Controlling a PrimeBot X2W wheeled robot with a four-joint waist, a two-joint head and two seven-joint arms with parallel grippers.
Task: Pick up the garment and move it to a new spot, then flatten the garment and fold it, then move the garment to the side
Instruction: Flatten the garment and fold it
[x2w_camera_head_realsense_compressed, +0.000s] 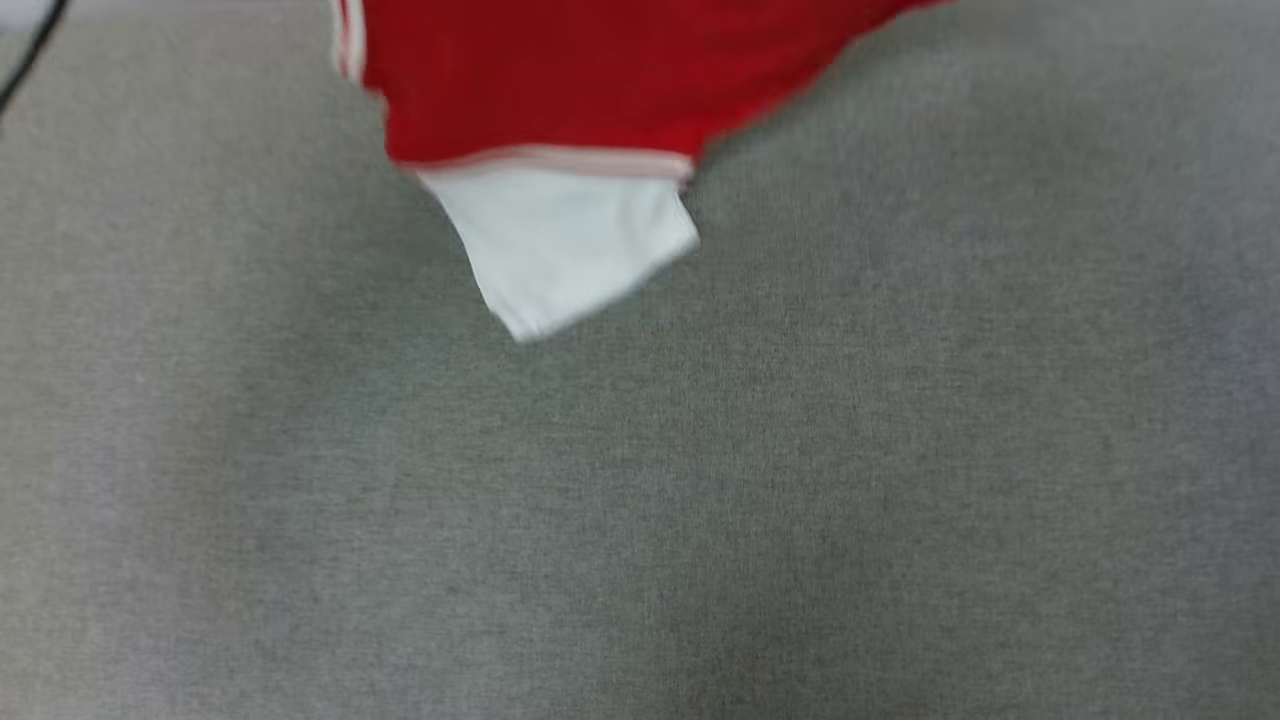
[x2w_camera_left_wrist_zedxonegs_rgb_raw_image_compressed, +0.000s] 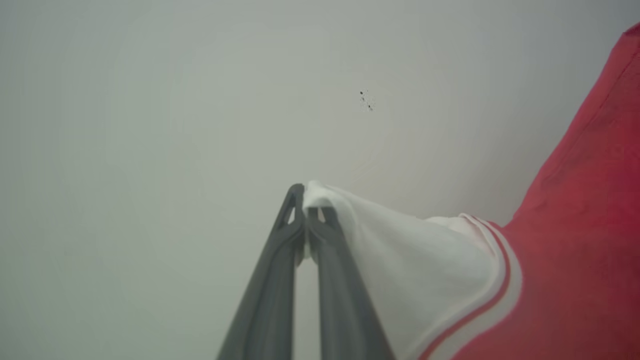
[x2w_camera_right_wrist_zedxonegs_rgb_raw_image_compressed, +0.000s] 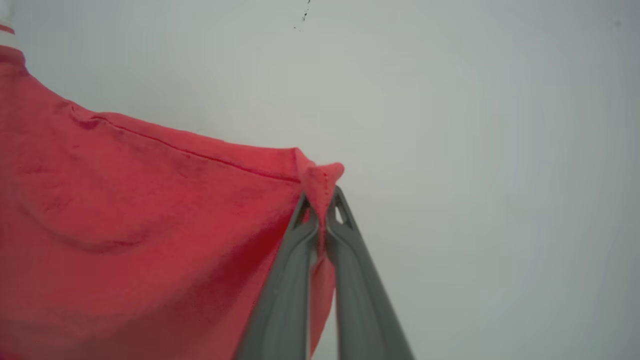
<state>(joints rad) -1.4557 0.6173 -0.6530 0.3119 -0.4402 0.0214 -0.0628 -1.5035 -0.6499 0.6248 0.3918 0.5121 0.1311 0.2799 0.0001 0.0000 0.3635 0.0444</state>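
- The garment (x2w_camera_head_realsense_compressed: 560, 80), a red jersey, hangs into the top of the head view above a grey woven surface (x2w_camera_head_realsense_compressed: 800, 500). That picture is blurred, so whether any cloth touches the surface cannot be told.
- Its lowest visible part is a white sleeve (x2w_camera_head_realsense_compressed: 565, 250). The sleeve sits just under a band of red-and-white striped trim (x2w_camera_head_realsense_compressed: 560, 160), and its tip points down and slightly to the left of that view.
- The left claw (x2w_camera_left_wrist_zedxonegs_rgb_raw_image_compressed: 305, 207) is closed, with its two dark grey fingers (x2w_camera_left_wrist_zedxonegs_rgb_raw_image_compressed: 270, 280) meeting at the tips. It pinches the edge of the white sleeve, and a small tuft of white cloth stands just past the tips. From there the sleeve drapes to the right of the left wrist view, past the striped trim and into the red body.
- The right claw (x2w_camera_right_wrist_zedxonegs_rgb_raw_image_compressed: 322, 205) is also closed, and it grips a corner of the red hem. A little red peak of cloth pokes out above the tips. The stitched hem runs off to the left of the right wrist view, with red cloth hanging below it.
- Behind both claws is a plain pale background with a few dark specks (x2w_camera_left_wrist_zedxonegs_rgb_raw_image_compressed: 366, 100).
- A thin black cable (x2w_camera_head_realsense_compressed: 30, 55) crosses the top left corner of the head view.
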